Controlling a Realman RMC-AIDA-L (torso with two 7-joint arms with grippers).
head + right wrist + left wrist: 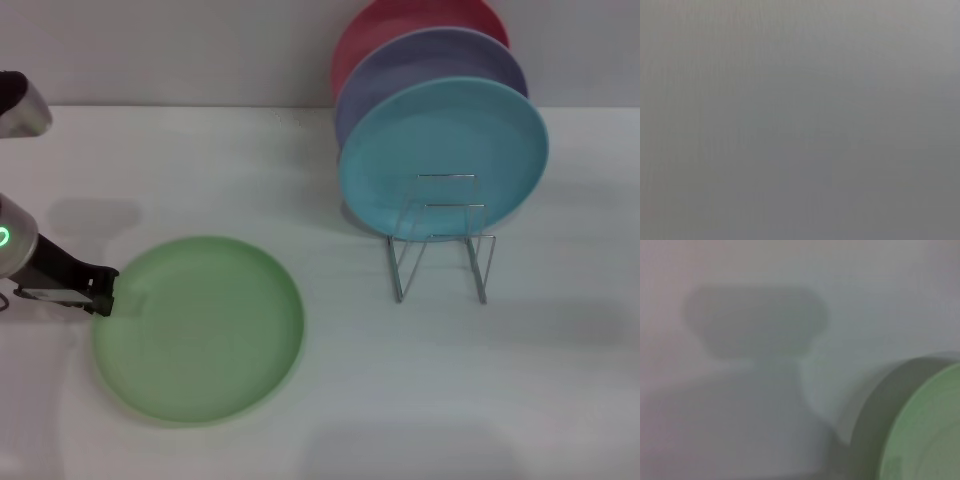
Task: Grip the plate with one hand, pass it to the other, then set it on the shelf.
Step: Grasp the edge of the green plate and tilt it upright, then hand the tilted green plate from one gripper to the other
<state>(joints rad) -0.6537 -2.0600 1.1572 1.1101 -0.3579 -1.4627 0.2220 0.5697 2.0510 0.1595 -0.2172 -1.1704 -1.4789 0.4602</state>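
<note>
Reaching in low from my left side, my left gripper (108, 292) sits right at the near-left rim of the light-green plate (200, 328), which lies flat on the white table (500, 400), well apart from the wire shelf (440, 240). From the head view I cannot tell whether my jaws stand open or have already closed on the rim; the dark fingertip seems to meet the edge, no more than that. My left wrist view shows only a curve of the plate (925, 430) and shadow on the table, none of my own fingers. My right gripper is out of sight, and its wrist view gives plain grey. The risks I judge from here: the plate is shallow and its rim lies close to the table, so the rim may slide out of my fingers, and the plate would skate away across the smooth surface. A grip on one edge alone lets the far side droop and twist as I lift, which would make the handover awkward. Later, the shelf already carries a turquoise plate (445, 160), a lavender plate (430, 70) and a red plate (400, 30) leaning in its back loops; only the front loops look free, and a careless approach could knock the turquoise one.
</note>
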